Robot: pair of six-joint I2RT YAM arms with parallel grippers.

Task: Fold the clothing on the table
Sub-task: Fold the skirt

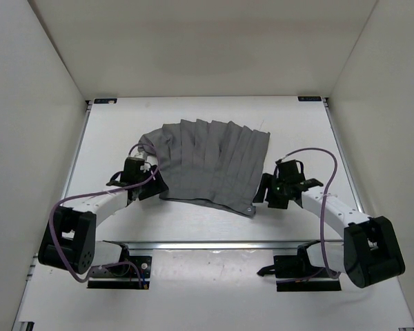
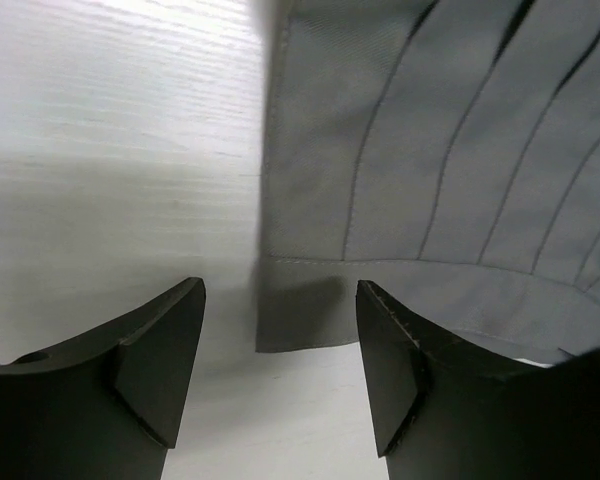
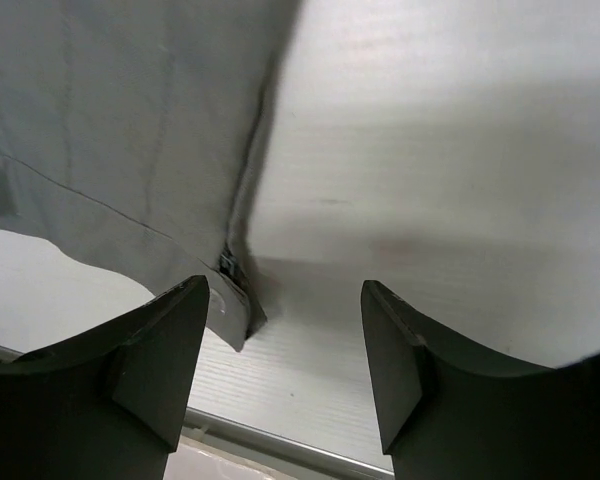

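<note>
A: Clothing (image 1: 210,165), where, which way?
B: Flat, middle of table (image 1: 193,224); long axis left-right, pleats running far to near.
A: Claws?
B: Both spread, empty: left gripper (image 2: 280,300) and right gripper (image 3: 285,295) at its near corners.

Gaping right claw (image 3: 281,300) beside clothing (image 3: 110,120) corner

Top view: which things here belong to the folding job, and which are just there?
Part of the job:
- the clothing, grey and pleated
- the table it lies on
- left gripper and right gripper, both open at its near corners

Just there:
- silver rail
- black corner brackets
- purple cables
- white walls
</note>
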